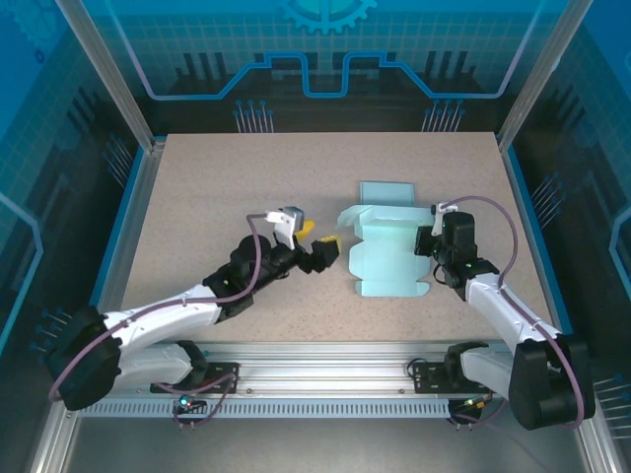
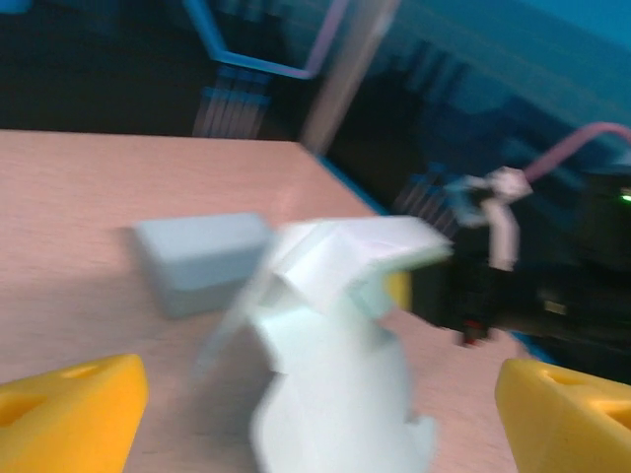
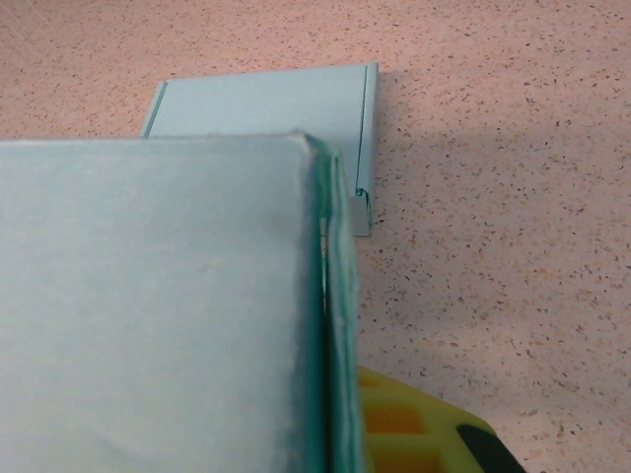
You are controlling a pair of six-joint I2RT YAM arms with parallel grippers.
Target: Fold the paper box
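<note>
Two arms (image 1: 168, 317) reaching inward, paper box (image 1: 389, 258) between

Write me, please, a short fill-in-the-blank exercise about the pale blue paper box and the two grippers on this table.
1. The left gripper, with yellow fingers, stands ____ and apart from the pale blue paper box.
2. The right gripper is shut on the box's ____ edge.
3. A second, closed box lies on the speckled beige table on the box's ____ side, away from the arm bases.
Missing words: open; right; far.
</note>
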